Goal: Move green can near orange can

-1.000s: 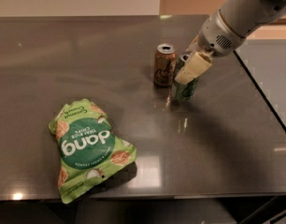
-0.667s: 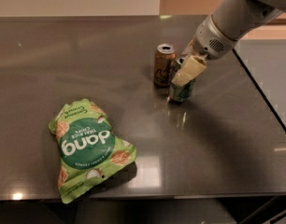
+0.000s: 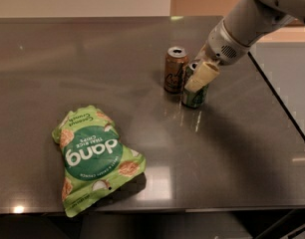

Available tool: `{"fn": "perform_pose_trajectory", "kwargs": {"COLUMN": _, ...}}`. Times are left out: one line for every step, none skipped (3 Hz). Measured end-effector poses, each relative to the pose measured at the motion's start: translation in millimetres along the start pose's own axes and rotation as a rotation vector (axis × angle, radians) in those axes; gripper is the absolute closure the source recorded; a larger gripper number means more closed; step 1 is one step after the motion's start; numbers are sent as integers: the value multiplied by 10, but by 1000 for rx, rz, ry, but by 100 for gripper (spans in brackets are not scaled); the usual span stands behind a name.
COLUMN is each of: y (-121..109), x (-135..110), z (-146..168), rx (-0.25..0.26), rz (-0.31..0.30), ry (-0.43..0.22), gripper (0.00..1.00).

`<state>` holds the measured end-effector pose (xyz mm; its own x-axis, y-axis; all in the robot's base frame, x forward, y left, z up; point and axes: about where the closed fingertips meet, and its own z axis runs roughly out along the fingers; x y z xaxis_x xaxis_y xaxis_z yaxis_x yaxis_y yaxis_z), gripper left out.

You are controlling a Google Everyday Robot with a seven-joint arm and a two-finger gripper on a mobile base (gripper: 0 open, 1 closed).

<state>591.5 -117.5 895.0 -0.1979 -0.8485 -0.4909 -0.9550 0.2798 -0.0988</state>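
The green can stands on the dark table, just right of the orange can and almost touching it. My gripper comes in from the upper right and is open around the green can's upper half. One cream finger lies across the can's front and the other is hidden behind it. The orange can stands upright with its silver top showing.
A light green "dang" chip bag lies flat at the front left of the table. The table's right edge runs diagonally close to the cans, with my arm above it.
The gripper and green can shifted slightly left toward the orange can, then stayed almost still. The orange can and chip bag have not moved.
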Motion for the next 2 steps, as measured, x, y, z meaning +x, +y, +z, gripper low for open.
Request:
{"fn": "perform_pose_trajectory", "kwargs": {"y": 6, "x": -8, "z": 18, "rx": -3, "rz": -1, "ry": 0, "gripper": 12}}
{"fn": "perform_pose_trajectory", "kwargs": {"y": 10, "x": -13, "z": 34, "rx": -6, "rz": -2, "ry": 0, "gripper": 0}}
